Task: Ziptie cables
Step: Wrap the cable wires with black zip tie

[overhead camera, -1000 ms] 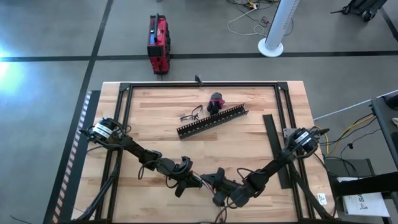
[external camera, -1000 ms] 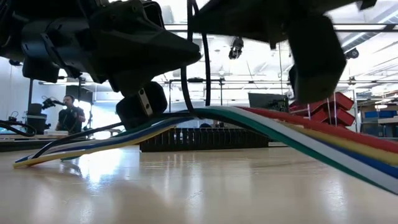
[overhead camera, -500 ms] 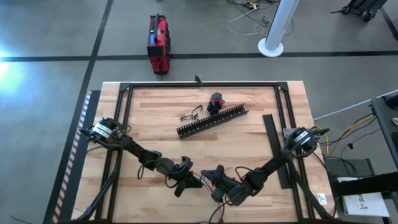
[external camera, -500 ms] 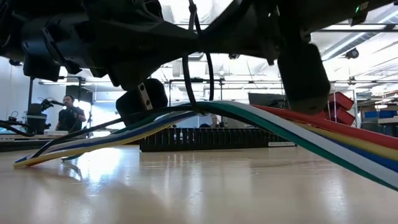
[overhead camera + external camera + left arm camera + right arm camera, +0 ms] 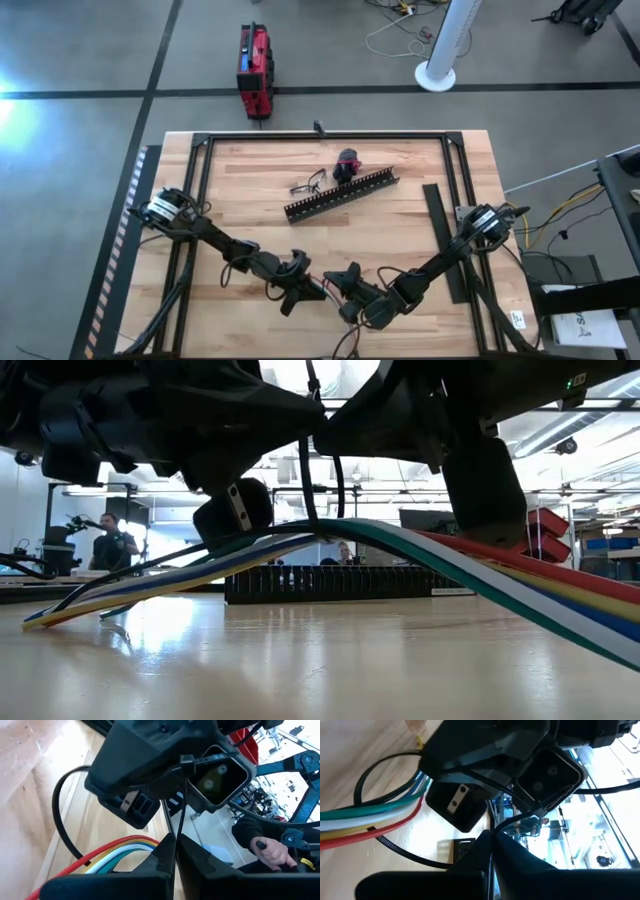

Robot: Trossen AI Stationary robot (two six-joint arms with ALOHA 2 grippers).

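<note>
Pale wood formed the top of the table (image 5: 250, 190), framed by black rails. Near its front edge the left claw (image 5: 312, 290) and the right claw (image 5: 340, 280) met almost tip to tip, each arm reaching in from its own side. In the low view the cables (image 5: 470, 565), a flat bundle of green, white, blue, yellow and red wires, arched up from the table to a crest directly beneath the two claws and sloped down on either side. The ziptie (image 5: 304, 470), a thin black strip, rose upright from that crest; how far it passed round the bundle could not be told. In the left wrist view the left claw's fingers (image 5: 165, 855) were pressed together on the ziptie (image 5: 181, 805), just above the cables (image 5: 125, 851). In the right wrist view the right claw (image 5: 490, 851) was likewise clamped on the strip (image 5: 520, 816), whose ridged length rose to the claw from under the cables (image 5: 380, 817). Farther back on the table lay the slotted black duct (image 5: 340, 195) and, well to the right, its flat cover strip (image 5: 436, 215).
</note>
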